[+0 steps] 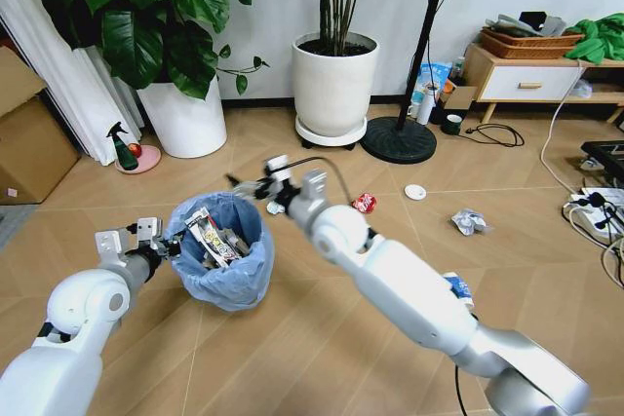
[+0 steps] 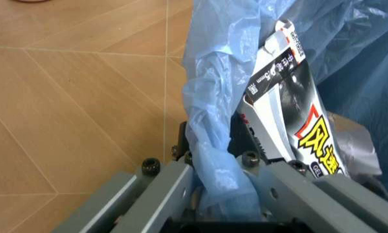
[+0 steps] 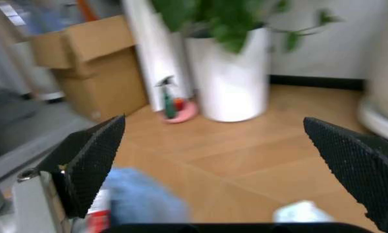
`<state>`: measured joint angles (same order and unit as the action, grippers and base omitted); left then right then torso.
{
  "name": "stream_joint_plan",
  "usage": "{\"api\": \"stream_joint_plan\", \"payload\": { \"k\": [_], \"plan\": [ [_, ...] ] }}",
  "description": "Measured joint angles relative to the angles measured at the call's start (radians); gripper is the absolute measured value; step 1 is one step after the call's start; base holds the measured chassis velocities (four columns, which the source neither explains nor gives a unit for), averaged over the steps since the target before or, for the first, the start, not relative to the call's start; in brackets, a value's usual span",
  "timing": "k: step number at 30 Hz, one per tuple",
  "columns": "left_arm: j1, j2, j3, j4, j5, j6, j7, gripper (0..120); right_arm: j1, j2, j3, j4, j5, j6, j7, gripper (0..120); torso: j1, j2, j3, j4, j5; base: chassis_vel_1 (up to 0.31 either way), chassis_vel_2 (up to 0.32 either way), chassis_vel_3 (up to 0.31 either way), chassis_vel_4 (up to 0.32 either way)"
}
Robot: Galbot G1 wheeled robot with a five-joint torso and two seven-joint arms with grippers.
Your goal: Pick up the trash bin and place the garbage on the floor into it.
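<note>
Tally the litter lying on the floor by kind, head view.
Crumpled white paper: 2
Red snack wrapper: 1
Small white disc: 1
Blue-white packet, partly behind the right arm: 1
Total: 5

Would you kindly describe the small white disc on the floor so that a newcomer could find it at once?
Start at the fan stand's round black base, right of the big white plant pot. Just in front of that base, on bare floor, lies the small white disc. It is flat, round and smooth, unlike the red snack wrapper to its left and the crumpled paper ball to its right.
</note>
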<state>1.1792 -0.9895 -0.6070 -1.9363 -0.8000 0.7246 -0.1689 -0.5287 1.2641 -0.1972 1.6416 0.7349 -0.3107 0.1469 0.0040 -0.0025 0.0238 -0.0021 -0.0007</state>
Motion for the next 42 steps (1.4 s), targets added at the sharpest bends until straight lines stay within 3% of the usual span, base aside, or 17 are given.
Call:
{"api": "stream_joint_plan", "payload": {
  "k": [7, 11, 13, 27, 42],
  "plan": [
    [0.008, -0.001, -0.007, -0.009, 0.001, -0.001, 0.006, 0, -0.153, -0.197, 0.238, -0.002, -0.054, -0.018, 0.011, 100, 0.000, 0.000, 0.000, -0.0006, 0.0002, 0.000, 0.000, 0.000, 0.000],
    [0.010, -0.004, -0.006, -0.010, 0.003, -0.001, 0.009, 0, -0.218, -0.242, 0.313, -0.030, -0.079, -0.017, 0.006, 100, 0.000, 0.000, 0.000, -0.0004, 0.0003, 0.000, 0.000, 0.000, 0.000],
    [0.012, -0.012, -0.001, -0.012, 0.011, -0.002, 0.015, 0, -0.350, -0.277, 0.412, -0.080, -0.117, 0.005, 0.004, 100, 0.000, 0.000, 0.000, -0.0004, 0.0004, 0.000, 0.000, 0.000, 0.000],
    [0.018, -0.019, 0.009, -0.012, 0.020, -0.005, 0.031, 0, -0.555, -0.227, 0.638, -0.282, -0.211, 0.066, -0.067, 100, 0.000, 0.000, 0.000, -0.0002, -0.0002, 0.000, 0.000, 0.000, 0.000],
    [0.029, -0.013, 0.010, -0.020, 0.021, -0.007, 0.035, 0, -0.498, -0.155, 0.678, -0.604, -0.240, 0.143, -0.170, 100, 0.000, 0.000, 0.000, -0.0001, 0.0002, 0.000, 0.000, 0.000, 0.000]
  ]
}}
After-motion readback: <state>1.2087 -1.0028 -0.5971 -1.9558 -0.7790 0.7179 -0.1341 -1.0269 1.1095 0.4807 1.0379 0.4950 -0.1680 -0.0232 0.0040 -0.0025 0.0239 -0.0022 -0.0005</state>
